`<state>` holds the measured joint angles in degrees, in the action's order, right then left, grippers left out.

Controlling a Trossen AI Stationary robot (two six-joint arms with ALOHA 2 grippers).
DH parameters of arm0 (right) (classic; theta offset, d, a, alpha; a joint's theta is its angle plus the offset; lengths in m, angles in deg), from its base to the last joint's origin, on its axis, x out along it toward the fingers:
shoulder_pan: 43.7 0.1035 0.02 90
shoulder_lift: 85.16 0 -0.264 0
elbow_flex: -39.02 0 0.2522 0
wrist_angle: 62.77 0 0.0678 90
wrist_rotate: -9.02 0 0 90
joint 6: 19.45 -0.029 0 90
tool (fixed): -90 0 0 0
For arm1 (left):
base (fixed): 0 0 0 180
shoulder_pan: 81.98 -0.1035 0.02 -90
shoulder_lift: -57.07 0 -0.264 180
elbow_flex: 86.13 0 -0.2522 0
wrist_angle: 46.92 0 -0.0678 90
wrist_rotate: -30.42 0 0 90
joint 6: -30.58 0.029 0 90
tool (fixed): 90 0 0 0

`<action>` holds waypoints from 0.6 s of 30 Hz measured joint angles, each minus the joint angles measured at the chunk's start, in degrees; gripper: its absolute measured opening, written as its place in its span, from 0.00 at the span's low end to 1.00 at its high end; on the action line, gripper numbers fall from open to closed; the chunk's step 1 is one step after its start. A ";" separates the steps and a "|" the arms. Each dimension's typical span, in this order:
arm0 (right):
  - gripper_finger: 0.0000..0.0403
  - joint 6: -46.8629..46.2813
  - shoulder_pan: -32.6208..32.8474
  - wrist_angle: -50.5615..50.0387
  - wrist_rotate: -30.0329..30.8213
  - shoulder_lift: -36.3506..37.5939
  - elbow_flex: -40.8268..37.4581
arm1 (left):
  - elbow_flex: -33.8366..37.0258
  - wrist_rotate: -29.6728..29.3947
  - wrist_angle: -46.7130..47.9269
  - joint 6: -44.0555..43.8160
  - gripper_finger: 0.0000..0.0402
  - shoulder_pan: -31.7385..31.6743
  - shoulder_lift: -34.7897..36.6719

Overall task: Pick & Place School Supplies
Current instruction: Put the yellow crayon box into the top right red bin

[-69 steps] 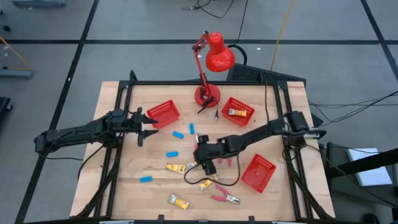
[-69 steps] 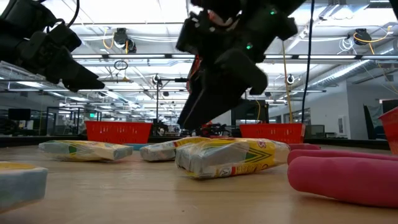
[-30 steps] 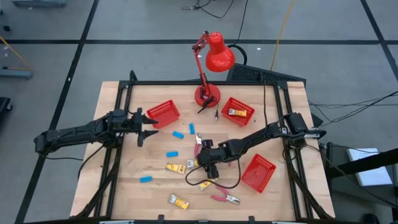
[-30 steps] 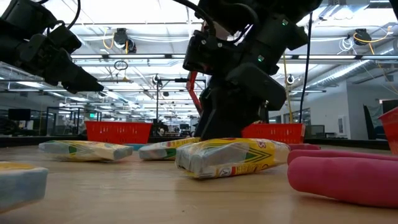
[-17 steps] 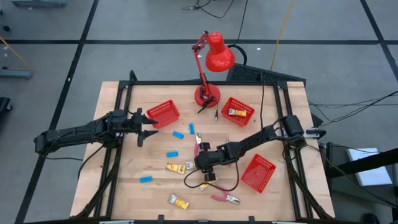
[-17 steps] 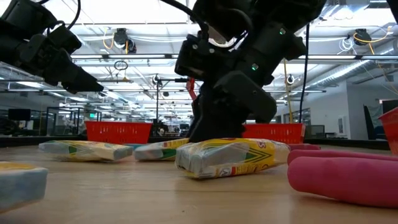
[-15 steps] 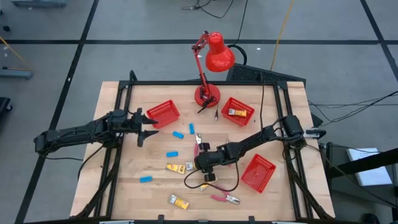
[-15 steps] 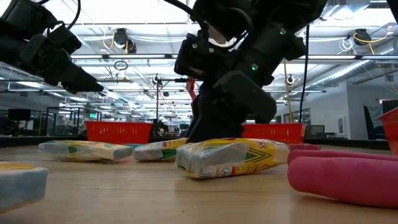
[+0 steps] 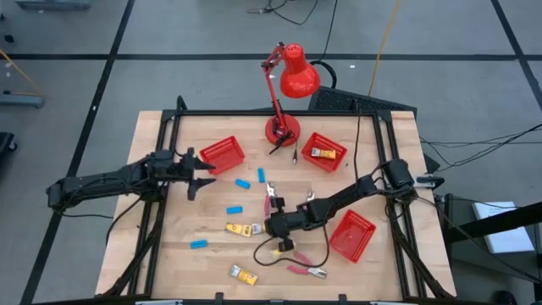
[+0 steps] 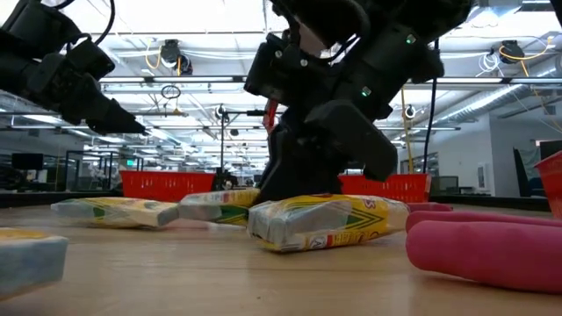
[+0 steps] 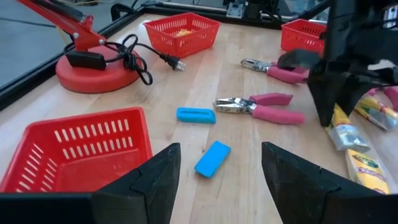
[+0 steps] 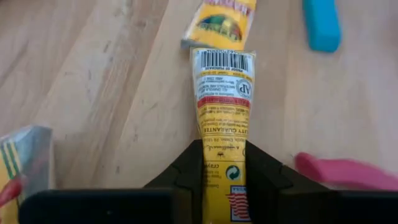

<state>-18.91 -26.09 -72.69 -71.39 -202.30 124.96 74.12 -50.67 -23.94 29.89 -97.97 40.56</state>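
right tool (image 12: pixel 222 163): fingers pinched on yellow tube (image 12: pixel 221 93) low on tabletop (image 9: pixel 212 263) | tube's long axis runs straight out ahead from fingers | left tool (image 11: pixel 214 180): gaping, empty, well apart beside red basket (image 11: pixel 74 146)

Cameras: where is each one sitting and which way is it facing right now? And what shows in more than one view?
High: above the table, looking straight down; both arms show, right gripper mid-table, left gripper waiting beside a basket.
Low: at tabletop height, looking level across to the room; the right arm fills the centre behind a packet.
Left wrist: looks across the table past its open fingers at blue blocks and pliers.
Right wrist: looks down at a yellow tube clamped between its fingers.
Shared: the tube also shows in the left wrist view.
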 joint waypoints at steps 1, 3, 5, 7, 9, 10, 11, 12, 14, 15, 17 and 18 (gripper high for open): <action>0.17 1.02 0.27 0.35 1.58 0.48 -0.04 | 0.53 -0.01 -0.69 -0.03 0.57 0.00 0.01; 0.17 2.94 0.57 2.36 4.74 1.52 0.03 | 1.96 0.02 -2.81 -0.39 0.57 0.01 0.01; 0.17 4.90 0.60 2.38 7.83 2.92 0.07 | 3.28 0.04 -6.08 -0.92 0.57 0.01 -0.05; 0.17 6.99 0.53 2.15 10.39 4.49 0.02 | 3.66 0.21 -7.55 -1.19 0.57 0.01 -0.70; 0.17 9.02 0.37 2.24 13.35 6.52 -0.22 | 3.79 0.44 -7.59 -1.19 0.57 0.00 -1.12; 0.17 10.14 0.25 2.23 15.18 7.94 -0.84 | 3.79 0.52 -7.57 -1.25 0.57 -0.01 -1.19; 0.17 10.98 0.02 2.22 16.99 9.18 -1.70 | 3.79 0.54 -7.55 -1.32 0.57 -0.01 -1.21; 0.17 11.31 -0.29 2.28 18.74 10.64 -2.81 | 3.79 0.55 -7.54 -1.33 0.57 0.01 -1.21; 0.17 11.54 -1.08 1.88 21.48 14.04 -6.18 | 3.79 0.55 -7.54 -1.33 0.57 0.01 -1.21; 0.17 11.43 -1.62 1.71 22.80 15.94 -8.15 | 3.79 0.57 -7.54 -1.33 0.57 0.00 -1.21; 0.17 10.88 -2.73 2.03 25.66 19.93 -12.40 | 3.79 0.57 -7.54 -1.32 0.57 0.00 -1.22; 0.17 10.67 -3.24 2.14 27.39 22.10 -14.77 | 3.79 0.57 -7.54 -1.31 0.57 0.01 -1.21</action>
<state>-8.24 -29.33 -70.55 -44.01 -180.19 110.19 77.91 -50.10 -31.49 28.58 -97.97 39.35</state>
